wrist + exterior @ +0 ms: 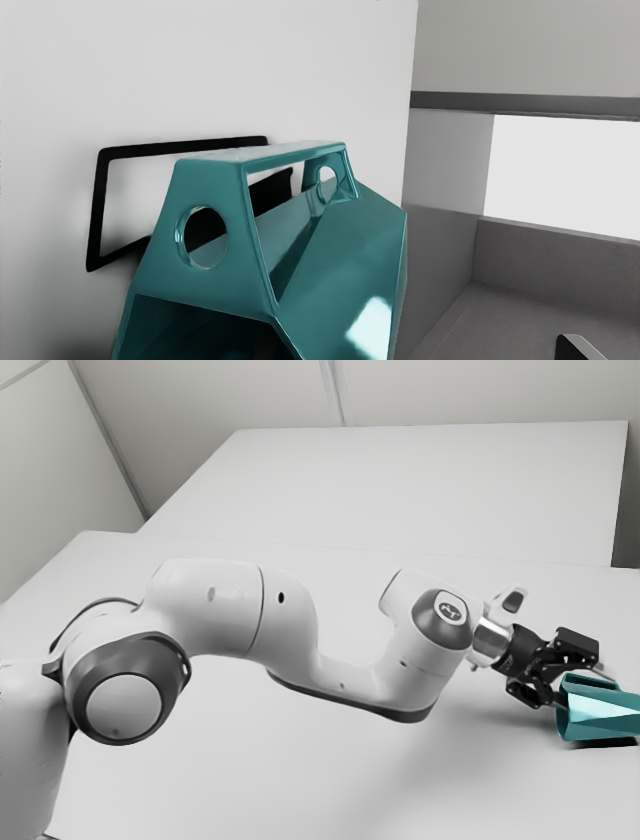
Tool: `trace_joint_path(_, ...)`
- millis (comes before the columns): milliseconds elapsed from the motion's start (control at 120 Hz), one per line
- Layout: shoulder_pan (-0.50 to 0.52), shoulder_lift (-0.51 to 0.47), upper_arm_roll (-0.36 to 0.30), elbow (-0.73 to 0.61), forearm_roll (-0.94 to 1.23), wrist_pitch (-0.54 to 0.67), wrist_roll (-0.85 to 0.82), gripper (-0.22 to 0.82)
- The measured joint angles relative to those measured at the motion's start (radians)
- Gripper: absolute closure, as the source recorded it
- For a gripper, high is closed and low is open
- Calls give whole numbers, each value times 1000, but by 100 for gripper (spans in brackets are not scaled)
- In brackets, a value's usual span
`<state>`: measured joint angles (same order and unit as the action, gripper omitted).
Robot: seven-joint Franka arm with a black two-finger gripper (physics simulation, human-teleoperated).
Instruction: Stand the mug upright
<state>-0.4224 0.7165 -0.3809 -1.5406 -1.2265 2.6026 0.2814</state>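
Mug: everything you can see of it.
The mug is glossy teal, faceted, perhaps ceramic, with an angular handle pierced by round holes. It is tipped on its side at the exterior view's right edge, mouth toward my open gripper. One finger seems to reach inside; the other stands outside, clear of the wall. Contact with the table: can't tell.

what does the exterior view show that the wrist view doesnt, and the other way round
Exterior view: the white arm with grey joints, the linkage of the black two-finger gripper, and a second white surface beyond the table.

Wrist view: round holes through the mug's angular handle, a black frame-shaped shadow near it, and grey walls.

Both: the faceted shiny teal mug, its mouth towards the gripper, and the smooth white table.
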Motion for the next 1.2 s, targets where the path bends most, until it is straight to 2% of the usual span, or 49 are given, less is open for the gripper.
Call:
trace_joint_path(183, -2, 27, -3, 16, -76, 0, 54, 3)
trace_joint_path(408, -5, 31, -2, 17, -117, 0, 107, 33)
trace_joint_path(792, -5, 26, -4, 18, -124, 2, 177, 68)
trace_joint_path(1067, 2, 2, 2, 18, -109, 12, 202, 75)
trace_joint_path(1200, 14, -48, 38, 0, -20, 17, 195, 76)
